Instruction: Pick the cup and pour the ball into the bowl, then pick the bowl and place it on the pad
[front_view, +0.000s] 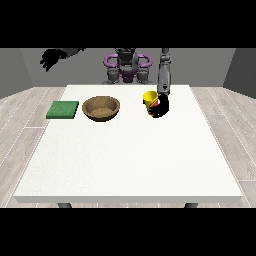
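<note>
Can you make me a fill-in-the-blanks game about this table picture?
1. The cup is colored ____.
2. The pad is colored ____.
3. The bowl sits between the pad and the ____.
4. The hand at the view's right is at the cup; the hand at the view's left is raised ____ the table.

Missing words: yellow; green; cup; above

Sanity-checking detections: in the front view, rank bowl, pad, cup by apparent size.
1. Wooden bowl, largest.
2. Green pad, slightly smaller, though flat, so close to the bowl.
3. Yellow cup, smallest; partly covered by the hand at the view's right.
</note>
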